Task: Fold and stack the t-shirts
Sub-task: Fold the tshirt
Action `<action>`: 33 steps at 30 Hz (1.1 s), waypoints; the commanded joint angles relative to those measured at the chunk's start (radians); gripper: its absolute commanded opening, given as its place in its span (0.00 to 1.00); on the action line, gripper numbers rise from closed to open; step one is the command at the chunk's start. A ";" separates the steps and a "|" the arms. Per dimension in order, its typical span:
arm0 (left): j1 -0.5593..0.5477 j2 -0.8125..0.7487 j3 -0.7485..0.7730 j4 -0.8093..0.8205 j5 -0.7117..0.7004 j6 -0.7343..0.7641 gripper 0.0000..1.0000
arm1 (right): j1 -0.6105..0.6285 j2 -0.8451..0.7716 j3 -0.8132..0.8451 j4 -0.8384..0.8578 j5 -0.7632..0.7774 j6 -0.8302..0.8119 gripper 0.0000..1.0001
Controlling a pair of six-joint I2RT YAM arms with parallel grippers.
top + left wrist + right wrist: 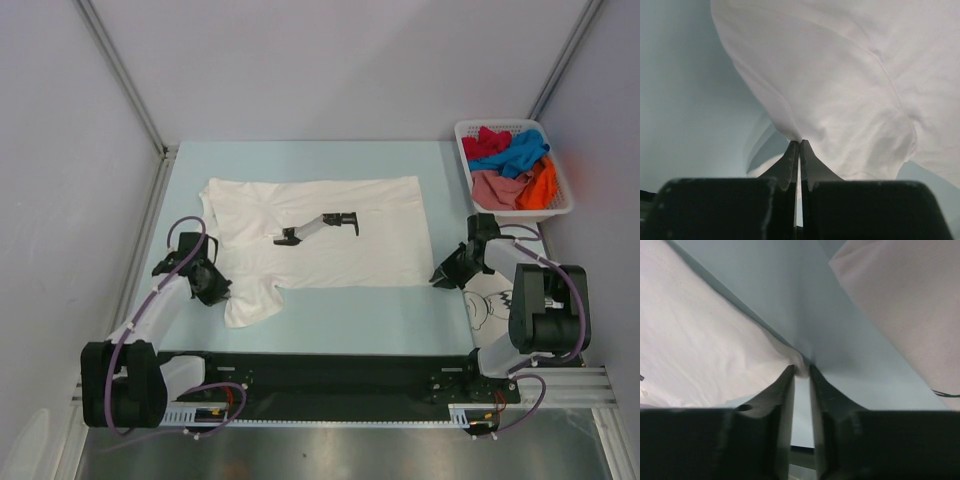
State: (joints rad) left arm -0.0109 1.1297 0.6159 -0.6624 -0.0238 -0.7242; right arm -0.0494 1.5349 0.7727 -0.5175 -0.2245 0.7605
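Observation:
A plain white t-shirt (370, 250) lies spread flat across the pale blue table, with a small black-and-white thing (320, 225) at its middle. My left gripper (218, 292) (800, 141) is shut on the shirt's near-left sleeve edge, and cloth (850, 75) rises from its tips. My right gripper (441, 280) (802, 369) pinches the shirt's near-right corner (705, 340), a small fold caught between its fingertips. A white t-shirt with black line print (490, 305) (905, 305) lies under the right arm.
A white lattice basket (500, 124) at the back right holds red (485, 140), blue (520, 152), pink (495, 187) and orange (542, 185) shirts. Grey walls close in the table on three sides. The arm bases sit on a black rail (330, 375) at the near edge.

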 commanded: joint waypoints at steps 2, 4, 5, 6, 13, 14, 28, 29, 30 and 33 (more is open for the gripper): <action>-0.008 -0.039 0.041 -0.009 -0.019 0.014 0.00 | 0.010 0.067 -0.004 0.010 0.093 -0.003 0.13; -0.008 -0.047 0.051 -0.019 -0.027 0.011 0.00 | 0.011 0.068 -0.003 -0.019 0.099 -0.012 0.02; -0.008 -0.051 0.056 -0.031 -0.033 0.011 0.00 | 0.013 0.061 -0.003 -0.029 0.102 -0.027 0.00; -0.008 -0.062 0.067 -0.040 -0.037 0.009 0.00 | 0.016 0.053 -0.004 -0.042 0.106 -0.038 0.00; -0.008 -0.076 0.149 -0.054 -0.015 0.077 0.00 | 0.046 0.045 0.112 -0.116 0.100 -0.147 0.00; -0.009 -0.073 0.165 -0.055 -0.013 0.080 0.00 | 0.046 0.056 0.135 -0.124 0.097 -0.161 0.00; -0.008 0.286 0.621 0.014 -0.019 0.149 0.00 | 0.057 0.321 0.589 -0.208 0.080 -0.227 0.00; -0.006 0.315 0.652 0.018 -0.019 0.152 0.00 | 0.057 0.368 0.647 -0.211 0.073 -0.227 0.00; -0.004 0.376 0.683 0.017 -0.018 0.154 0.00 | 0.057 0.390 0.675 -0.223 0.070 -0.228 0.00; 0.008 0.450 0.784 0.018 -0.016 0.161 0.01 | 0.059 0.486 0.804 -0.249 0.068 -0.239 0.00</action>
State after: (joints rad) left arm -0.0109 1.5345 1.3094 -0.6666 -0.0414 -0.5961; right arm 0.0124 1.9533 1.4582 -0.7208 -0.1555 0.5453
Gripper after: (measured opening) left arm 0.010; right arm 0.011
